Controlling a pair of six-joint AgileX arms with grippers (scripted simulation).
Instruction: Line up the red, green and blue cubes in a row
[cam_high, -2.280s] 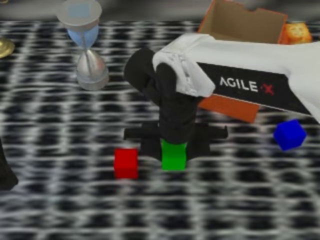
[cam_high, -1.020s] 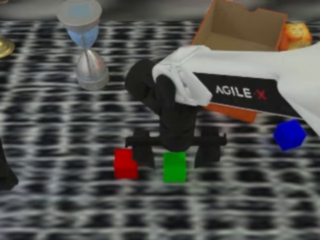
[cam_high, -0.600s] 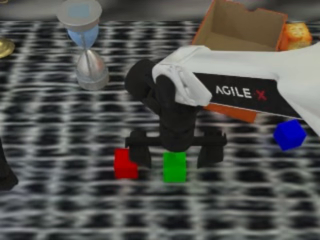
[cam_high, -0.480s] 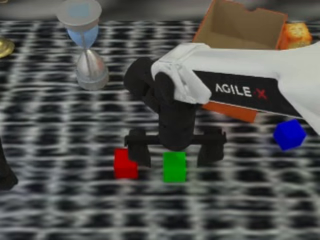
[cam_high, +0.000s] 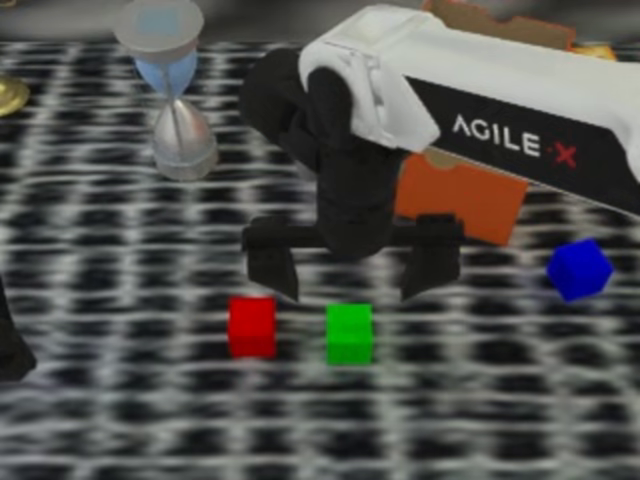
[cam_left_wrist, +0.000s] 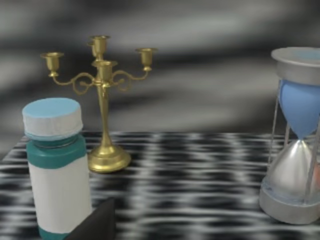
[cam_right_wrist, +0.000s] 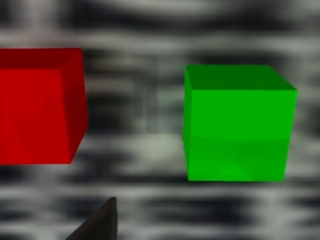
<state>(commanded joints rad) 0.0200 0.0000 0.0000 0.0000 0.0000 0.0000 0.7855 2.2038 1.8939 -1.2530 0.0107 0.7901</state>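
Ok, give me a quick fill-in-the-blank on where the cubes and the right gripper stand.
The right gripper hangs with its fingers ____.
The green cube sits on the table beside the ____ cube.
The ____ cube lies apart, toward the table's right.

Missing words: open; red; blue.

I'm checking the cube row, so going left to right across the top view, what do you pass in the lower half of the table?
red cube → green cube → blue cube. The open right gripper hangs just behind the red and green pair, holding nothing.
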